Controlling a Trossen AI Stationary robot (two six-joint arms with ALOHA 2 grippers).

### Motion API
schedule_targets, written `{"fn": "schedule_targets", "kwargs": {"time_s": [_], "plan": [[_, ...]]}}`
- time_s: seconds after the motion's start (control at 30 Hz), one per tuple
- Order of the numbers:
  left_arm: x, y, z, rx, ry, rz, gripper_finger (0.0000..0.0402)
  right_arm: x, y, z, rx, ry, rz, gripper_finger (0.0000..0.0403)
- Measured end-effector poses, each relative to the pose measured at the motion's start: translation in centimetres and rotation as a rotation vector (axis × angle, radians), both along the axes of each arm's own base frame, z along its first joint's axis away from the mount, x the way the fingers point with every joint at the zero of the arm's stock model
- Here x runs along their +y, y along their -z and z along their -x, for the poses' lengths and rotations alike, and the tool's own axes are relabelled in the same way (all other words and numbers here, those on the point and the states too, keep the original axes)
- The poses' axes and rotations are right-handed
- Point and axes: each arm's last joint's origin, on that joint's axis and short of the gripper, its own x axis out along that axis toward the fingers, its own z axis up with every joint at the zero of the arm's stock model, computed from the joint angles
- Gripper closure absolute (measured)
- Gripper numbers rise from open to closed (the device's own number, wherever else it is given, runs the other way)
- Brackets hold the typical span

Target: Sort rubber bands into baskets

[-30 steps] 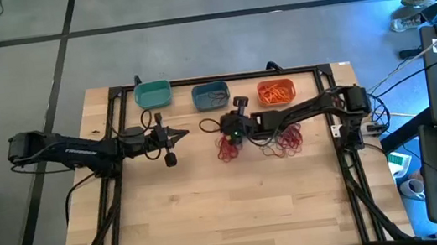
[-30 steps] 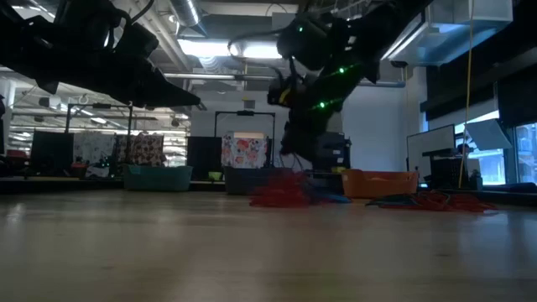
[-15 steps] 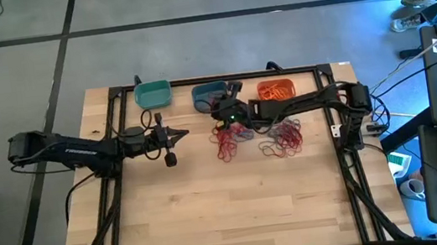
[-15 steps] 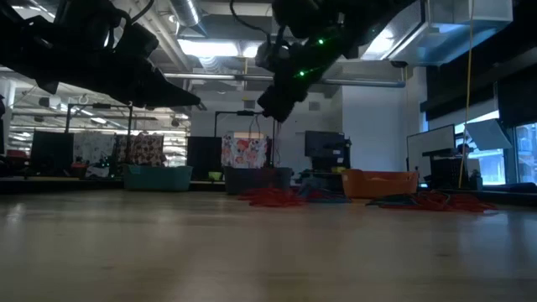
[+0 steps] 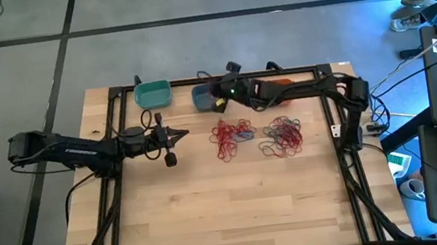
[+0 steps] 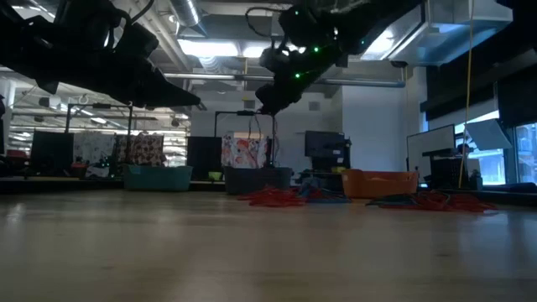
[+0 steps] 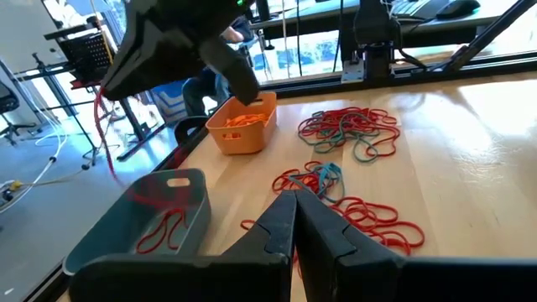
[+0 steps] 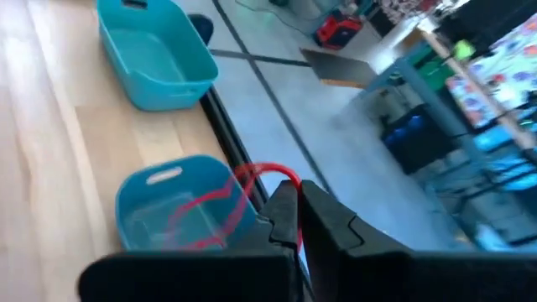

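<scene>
1. The right hand (image 5: 218, 103) hangs over the slate blue basket (image 5: 202, 97) at the far edge of the worktop (image 5: 231, 214), fingers pinched together on a red rubber band (image 8: 270, 178) that dangles toward the basket.
2. The left hand (image 5: 171, 157) waits left of centre, fingers together, holding nothing.
3. The teal basket (image 5: 152, 94) sits left of the blue one, the orange basket (image 7: 244, 128) to its right.
4. Two heaps of loose rubber bands (image 5: 233, 137) lie mid-worktop, nearer than the baskets.
</scene>
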Motion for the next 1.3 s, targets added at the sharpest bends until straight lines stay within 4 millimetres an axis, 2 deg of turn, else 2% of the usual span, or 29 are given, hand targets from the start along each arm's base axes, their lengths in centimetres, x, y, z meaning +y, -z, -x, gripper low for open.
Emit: {"fn": "schedule_targets", "kwargs": {"time_s": [0.23, 0.4, 0.5, 0.77, 0.93, 1.1, 1.3], "plan": [[0.0, 0.0, 0.0, 0.002, 0.001, -0.004, 0.0396, -2.6, 1.7, 0.4, -0.043, 0.012, -0.138, 0.0393], [0.0, 0.0, 0.0, 0.002, 0.000, -0.004, 0.0396, -2.8, 3.1, 0.6, -0.011, 0.029, -0.235, 0.0383], [0.0, 0.0, 0.0, 0.002, 0.001, -0.004, 0.0396, -2.7, 3.4, 0.7, 0.019, 0.026, -0.265, 0.0348], [0.0, 0.0, 0.0, 0.006, 0.001, -0.004, 0.0396, -2.1, 3.4, 1.7, 0.103, 0.027, -0.335, 0.0222], [0.0, 0.1, 0.0, 0.010, 0.001, -0.003, 0.0396, -0.5, 2.7, 2.4, 0.186, -0.005, -0.379, 0.0188], [0.0, 0.1, 0.0, 0.010, 0.001, -0.003, 0.0396, 2.8, 2.7, 2.5, 0.278, -0.109, -0.446, 0.0183], [0.0, 0.1, 0.0, 0.009, 0.001, -0.002, 0.0396, 6.9, 3.7, 1.5, 0.346, -0.253, -0.499, 0.0183]]}}
